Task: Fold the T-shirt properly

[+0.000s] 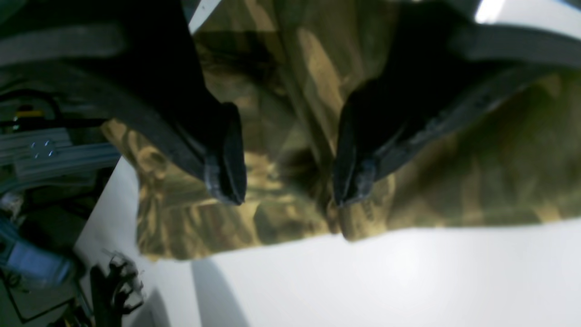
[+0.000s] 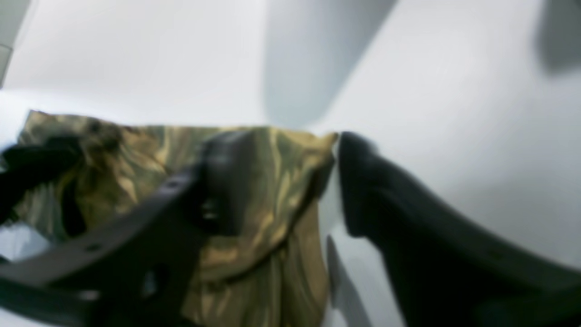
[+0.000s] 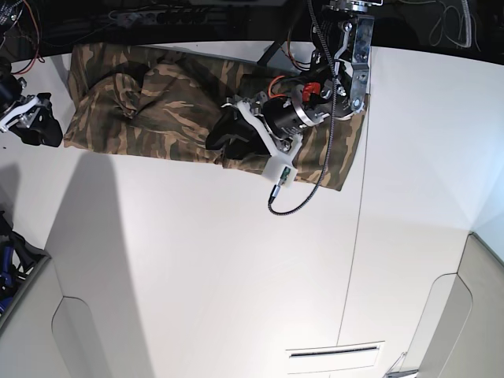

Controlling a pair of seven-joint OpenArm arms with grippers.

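- Left gripper [image 1: 290, 175]: black two-fingered tool, jaws spread apart with nothing between them, poised over the cloth. In the base view its tips are in plain view over the cloth, but contact cannot be confirmed. Judged purpose: lined up to take a new pinch near the cloth's edge, which lies toward 6 o'clock in its wrist view.
- Right gripper [image 2: 338, 181]: black two-fingered tool, jaws apart and empty; one finger overlaps the cloth in the wrist view, the other is over bare table, so the cloth's corner sits in the gap. The picture is blurred; touch cannot be told. In the base view it sits at 9 o'clock, at the cloth's end.
- Woodland-camouflage cotton T-shirt in olive, brown and tan [image 3: 150, 98]: lies as a long, rumpled band across the table's 12 o'clock edge, bunched toward 10 o'clock; seemingly folded lengthwise, crosswise folds outstanding.
- Flat white table [image 3: 236, 276]: bare from centre to 6 o'clock, leaving room for folding.
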